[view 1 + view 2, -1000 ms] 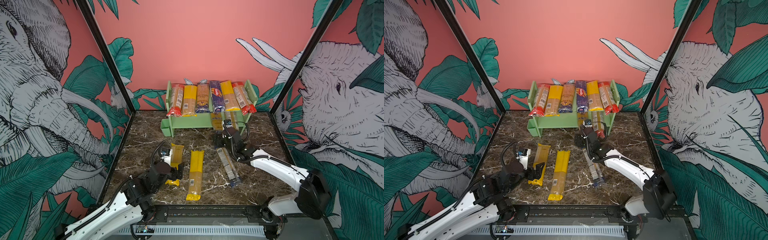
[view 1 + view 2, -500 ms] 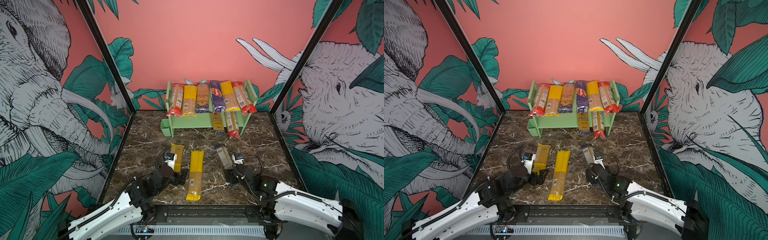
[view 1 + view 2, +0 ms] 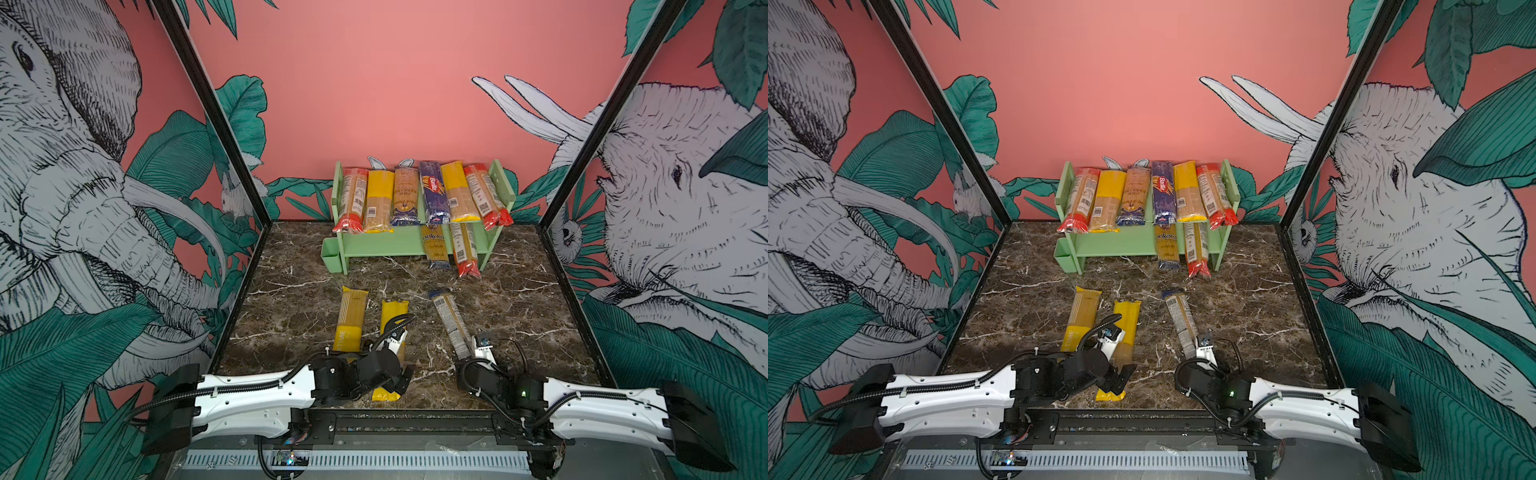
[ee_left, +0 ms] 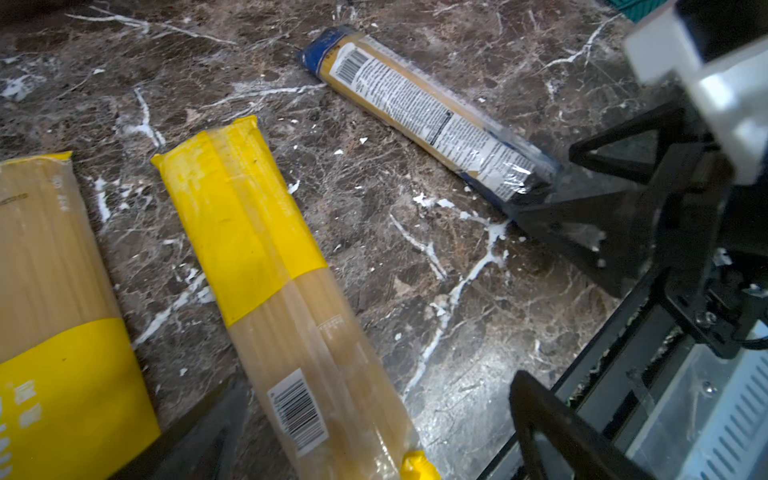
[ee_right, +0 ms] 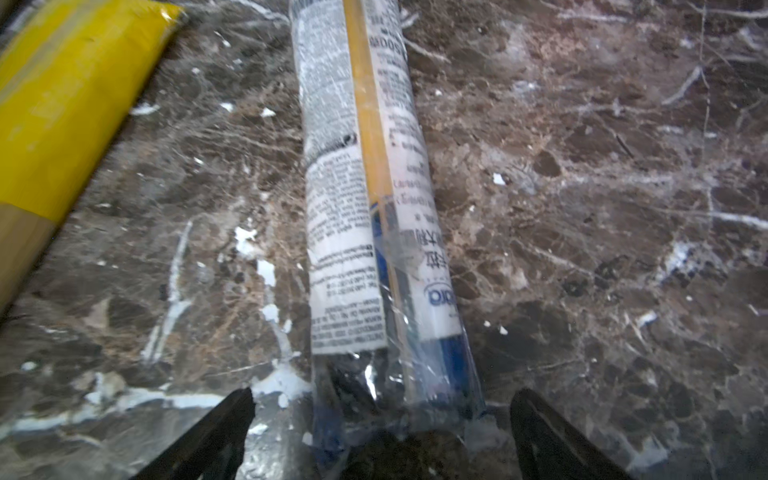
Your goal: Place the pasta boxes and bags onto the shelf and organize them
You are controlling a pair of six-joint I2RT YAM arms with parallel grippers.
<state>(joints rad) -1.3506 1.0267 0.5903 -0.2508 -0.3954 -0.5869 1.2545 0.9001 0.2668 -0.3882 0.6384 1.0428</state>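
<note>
Now, pick-up step on the near surface [image 3: 291, 316].
Both stand open: right pincer [image 5: 382, 395] astride the blue-print packet [image 5: 365, 208], left pincer [image 4: 380, 382] over a yellow-ended packet [image 4: 257, 232]; next likely close, lift, carry to the far shelf [image 3: 386, 245].

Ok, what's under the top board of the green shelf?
On the lower board, toward the right: a blue-ended packet and a red-ended packet, both poking out front. Their rear ends are covered.

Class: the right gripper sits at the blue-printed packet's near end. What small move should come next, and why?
Probably close the right gripper on the packet: its open jaws flank the packet's near end, nothing is held yet, and the lower board of the shelf has room.
</note>
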